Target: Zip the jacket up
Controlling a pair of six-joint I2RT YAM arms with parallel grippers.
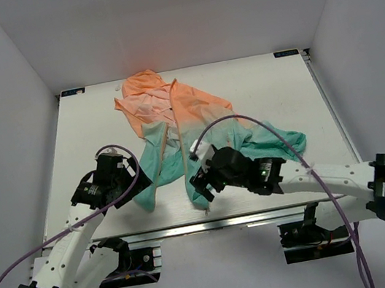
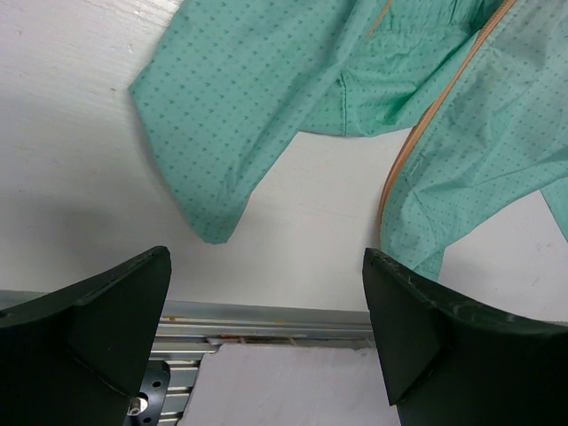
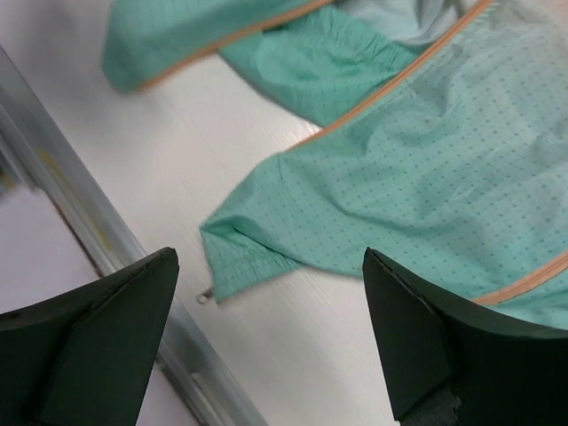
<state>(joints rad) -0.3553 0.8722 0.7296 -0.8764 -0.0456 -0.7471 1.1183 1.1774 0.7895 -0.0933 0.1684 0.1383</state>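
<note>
The white tabletop (image 1: 257, 89) fills the middle of the top view. The jacket (image 1: 188, 115) lies crumpled across its centre. The peach-orange hood sits toward the upper middle of the frame, and the teal hem and sleeves spread toward the lower middle, close to the near edge. The front is open, its two sides apart.

The right end effector (image 3: 271, 257) hangs over the teal hem in the lower centre of the top view, fingers spread wide with nothing between them. The left end effector (image 2: 266, 257) hovers at the lower left beside the teal lower corner of one front panel, also spread wide and empty, above bare tabletop.

Orange zipper tape (image 3: 399, 75) runs along the open front edges. At a hem corner in the lower left of the right wrist view, a small metal piece (image 3: 206, 297) lies on the tabletop near the metal edge rail (image 3: 80, 213).
</note>
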